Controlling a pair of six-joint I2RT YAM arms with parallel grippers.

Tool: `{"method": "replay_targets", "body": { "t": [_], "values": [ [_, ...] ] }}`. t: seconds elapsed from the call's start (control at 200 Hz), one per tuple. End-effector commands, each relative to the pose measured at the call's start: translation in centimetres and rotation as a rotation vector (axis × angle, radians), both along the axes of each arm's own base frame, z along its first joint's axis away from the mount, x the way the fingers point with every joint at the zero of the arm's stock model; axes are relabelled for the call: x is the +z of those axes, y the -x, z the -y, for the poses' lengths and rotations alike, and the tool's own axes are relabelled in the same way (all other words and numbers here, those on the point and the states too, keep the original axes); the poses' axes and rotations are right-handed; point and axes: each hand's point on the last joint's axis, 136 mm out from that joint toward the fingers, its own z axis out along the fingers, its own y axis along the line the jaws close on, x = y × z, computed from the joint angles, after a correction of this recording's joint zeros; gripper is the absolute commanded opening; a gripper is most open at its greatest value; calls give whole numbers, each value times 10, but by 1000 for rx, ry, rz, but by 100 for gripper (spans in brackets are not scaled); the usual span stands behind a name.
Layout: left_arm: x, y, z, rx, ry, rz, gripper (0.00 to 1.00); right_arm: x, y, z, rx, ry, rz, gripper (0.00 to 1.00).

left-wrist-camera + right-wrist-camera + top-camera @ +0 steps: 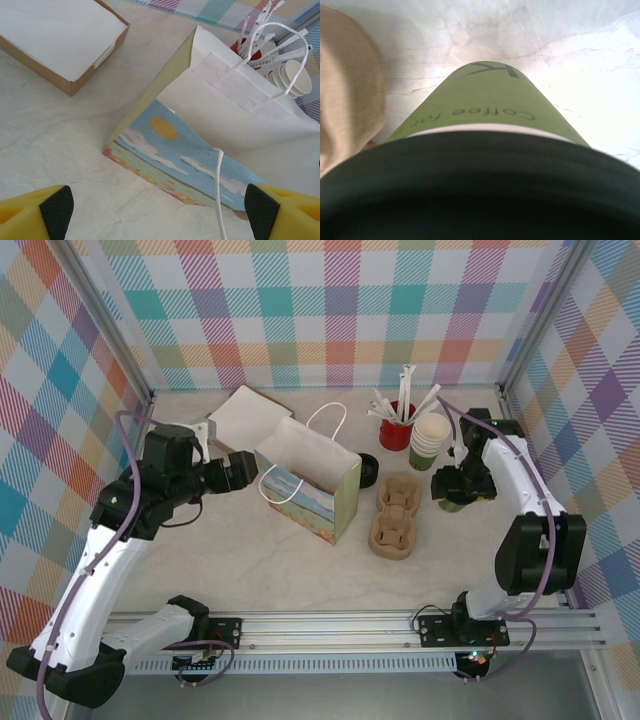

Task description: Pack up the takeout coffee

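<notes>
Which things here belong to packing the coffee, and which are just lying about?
Job: lidded green coffee cup, pulp cup carrier, paper bag.
Lying about: red cup of straws, stack of spare cups, flat white-lined box.

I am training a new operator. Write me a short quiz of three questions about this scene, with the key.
1. True or false: the left gripper is open and holds nothing.
2. What stands in the red cup? A) spoons B) white-wrapped straws C) lids
3. Fill in: in the top view, the olive-green coffee cup is to the ___ of the pulp cup carrier.
Key: 1 true; 2 B; 3 right.
</notes>
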Motion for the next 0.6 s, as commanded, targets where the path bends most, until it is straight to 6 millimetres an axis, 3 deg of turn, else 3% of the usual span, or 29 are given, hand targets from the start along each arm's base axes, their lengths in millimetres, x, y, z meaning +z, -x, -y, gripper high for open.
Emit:
{"method": "replay_targets", "body": {
  "t": [0.0,0.335,0.595],
  "values": [
    [7,-15,8,-11,31,22,90,44,15,-14,56,-11,43,80],
    [-18,-60,30,-71,-35,-29,87,152,26,-79,211,-54,220,79],
    [-33,-81,42,-101,-53,-57,74,204,38,-151,424,-123,334,78]
  ]
}}
